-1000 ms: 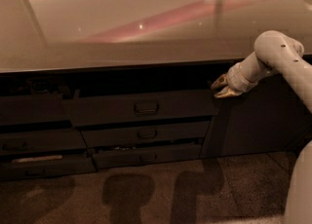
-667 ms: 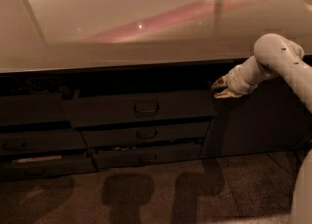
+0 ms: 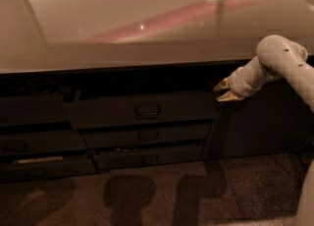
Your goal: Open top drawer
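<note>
The top drawer (image 3: 108, 114) is a wide dark grey front under the counter's edge, with a small loop handle (image 3: 147, 110) at its centre. A dark gap runs above it, and its front seems to stand slightly forward of the fronts below. My gripper (image 3: 221, 92) is at the drawer's upper right corner, at the end of the white arm (image 3: 279, 60) that comes in from the right. Its two pale fingers point left, closed together, and hold nothing. It is well to the right of the handle.
The glossy countertop (image 3: 147, 28) overhangs the drawers. Two slimmer drawer fronts (image 3: 147, 136) sit below the top drawer. Another drawer stack (image 3: 34, 144) is at the left, and a cabinet door (image 3: 265, 122) at the right. Shadows fall on the speckled floor (image 3: 147, 195).
The gripper has shifted very slightly right and down near the drawer's right corner. The drawer has not visibly moved.
</note>
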Controlling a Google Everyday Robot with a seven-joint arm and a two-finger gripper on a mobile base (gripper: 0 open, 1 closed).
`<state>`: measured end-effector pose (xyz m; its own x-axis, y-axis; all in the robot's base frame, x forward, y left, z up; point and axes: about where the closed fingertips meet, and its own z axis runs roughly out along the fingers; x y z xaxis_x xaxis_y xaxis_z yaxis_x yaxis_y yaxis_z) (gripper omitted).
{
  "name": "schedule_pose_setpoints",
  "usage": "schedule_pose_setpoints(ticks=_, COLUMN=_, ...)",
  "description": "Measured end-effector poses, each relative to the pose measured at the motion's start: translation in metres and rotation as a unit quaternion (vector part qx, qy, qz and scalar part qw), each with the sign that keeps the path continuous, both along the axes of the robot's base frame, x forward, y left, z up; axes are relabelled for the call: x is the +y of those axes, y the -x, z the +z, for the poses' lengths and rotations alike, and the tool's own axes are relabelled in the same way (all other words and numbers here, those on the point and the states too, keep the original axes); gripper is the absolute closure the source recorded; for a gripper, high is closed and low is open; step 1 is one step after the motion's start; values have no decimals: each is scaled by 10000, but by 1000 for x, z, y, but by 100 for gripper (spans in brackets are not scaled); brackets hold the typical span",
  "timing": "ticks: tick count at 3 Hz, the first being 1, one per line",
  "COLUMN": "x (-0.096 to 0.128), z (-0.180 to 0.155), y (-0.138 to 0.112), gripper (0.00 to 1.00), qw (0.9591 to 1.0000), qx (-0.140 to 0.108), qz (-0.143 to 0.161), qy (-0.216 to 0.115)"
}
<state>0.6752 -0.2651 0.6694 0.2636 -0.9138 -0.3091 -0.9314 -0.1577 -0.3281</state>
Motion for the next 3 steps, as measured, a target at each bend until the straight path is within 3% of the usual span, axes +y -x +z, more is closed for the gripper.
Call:
schedule_pose_setpoints(ticks=1, x=-9, z=18, y=6, gripper=100, qw=9994, qx=-299, qz=58, qy=155)
schedule_pose_setpoints(ticks=3, x=-2, z=34, y=19, gripper=100, qw=9995, qx=-307, qz=98, qy=68)
